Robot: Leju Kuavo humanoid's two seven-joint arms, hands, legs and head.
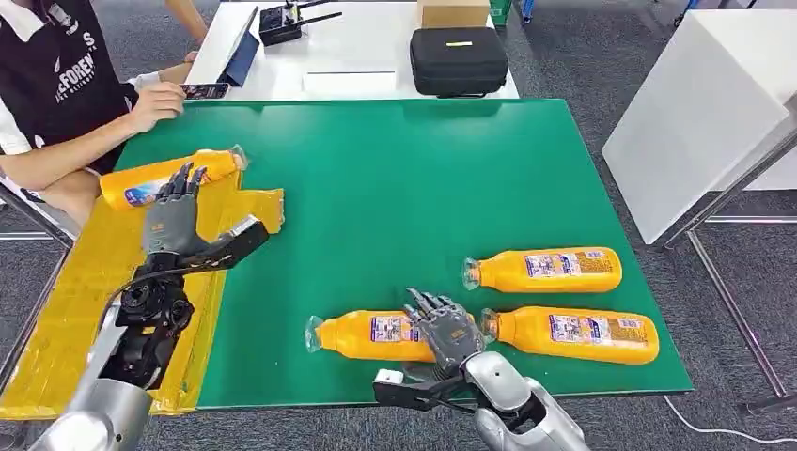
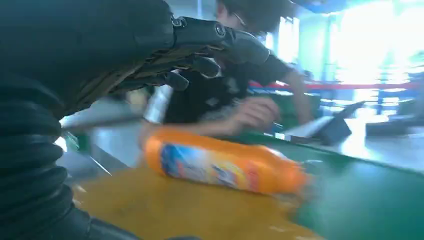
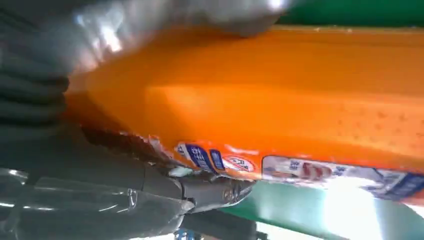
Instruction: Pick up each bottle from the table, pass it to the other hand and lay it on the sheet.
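Glossy orange bottle [image 1: 376,336], right hand [image 1: 445,331] gripping

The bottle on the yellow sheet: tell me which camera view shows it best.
The head view: the bottle lies whole on the yellow sheet, and the left hand covers only its middle. The left wrist view shows it close but blurred. The right wrist view looks at a different bottle, under the right hand.

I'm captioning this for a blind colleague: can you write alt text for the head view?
Four orange bottles lie flat: one on the yellow sheet beyond the open left hand, three on the green mat, the nearest under the right hand. A seated person rests a hand at the far left corner.
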